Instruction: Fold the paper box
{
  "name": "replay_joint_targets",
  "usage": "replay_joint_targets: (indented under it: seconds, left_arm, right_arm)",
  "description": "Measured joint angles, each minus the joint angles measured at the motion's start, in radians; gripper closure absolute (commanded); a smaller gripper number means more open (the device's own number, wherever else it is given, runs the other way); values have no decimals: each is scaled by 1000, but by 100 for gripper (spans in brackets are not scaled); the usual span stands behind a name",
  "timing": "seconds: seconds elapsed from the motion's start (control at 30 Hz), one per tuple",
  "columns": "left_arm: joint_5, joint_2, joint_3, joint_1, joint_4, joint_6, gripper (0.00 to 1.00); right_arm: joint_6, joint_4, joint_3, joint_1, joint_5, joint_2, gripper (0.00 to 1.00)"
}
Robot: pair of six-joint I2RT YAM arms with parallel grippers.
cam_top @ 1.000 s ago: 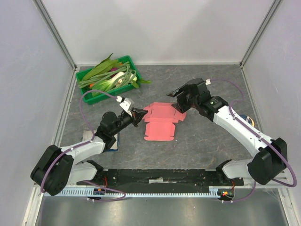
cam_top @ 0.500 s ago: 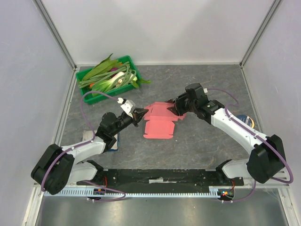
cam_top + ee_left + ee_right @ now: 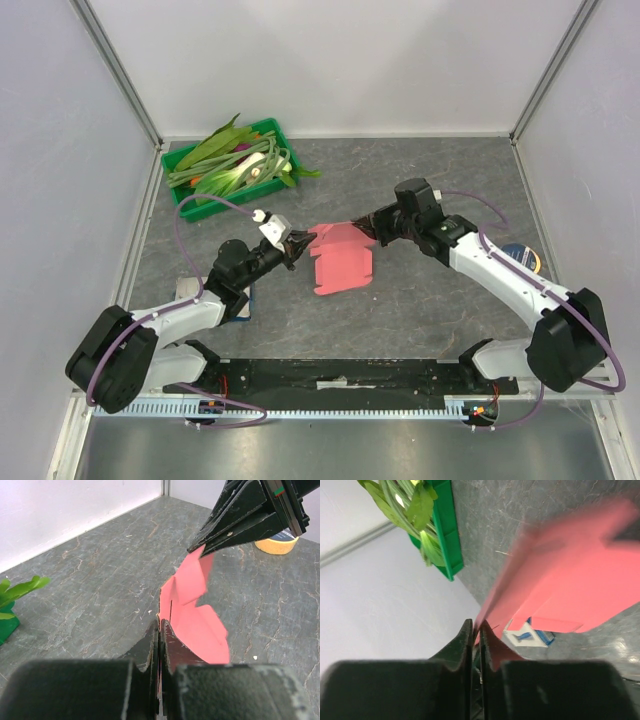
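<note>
While left pincer [image 3: 160, 632] pinches paper box [image 3: 197, 625], tilted

Top external: high behind both arms, looking down, whole counter [image 3: 430, 180] in frame. Left wrist: close behind left gripper [image 3: 159, 630], facing right gripper [image 3: 196, 549] ahead. Right wrist: equally close, green tray [image 3: 447, 535] beyond its gripper. All three share the paper box [image 3: 200, 625].

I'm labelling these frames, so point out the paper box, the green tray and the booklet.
paper box [image 3: 343, 264], top view, middle of its pink panel.
green tray [image 3: 446, 530], right wrist view, on its side wall.
booklet [image 3: 527, 636], right wrist view, on its white cover below the box's edge.
</note>
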Motion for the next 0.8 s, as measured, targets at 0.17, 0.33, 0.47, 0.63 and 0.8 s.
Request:
replay_joint_targets:
  seconds: [0.17, 0.33, 0.47, 0.63, 0.8]
  left_arm:
    - [-8, 0, 0, -3, -4, -5, 73]
    - [-150, -11, -17, -6, -37, -154, 32]
    - [-229, -54, -80, -6, -92, -325, 42]
    - [-264, -93, -158, -5, -161, -472, 53]
    - [-251, -97, -200, -5, -190, -514, 44]
  right_arm:
    - [29, 42, -23, -2, -4, -9, 100]
    - [42, 94, -77, -1, -1, -17, 100]
    - [52, 124, -117, 0, 16, -17, 100]
    - [54, 159, -143, 0, 48, 11, 100]
    - [38, 268, -198, 8, 78, 61, 100]
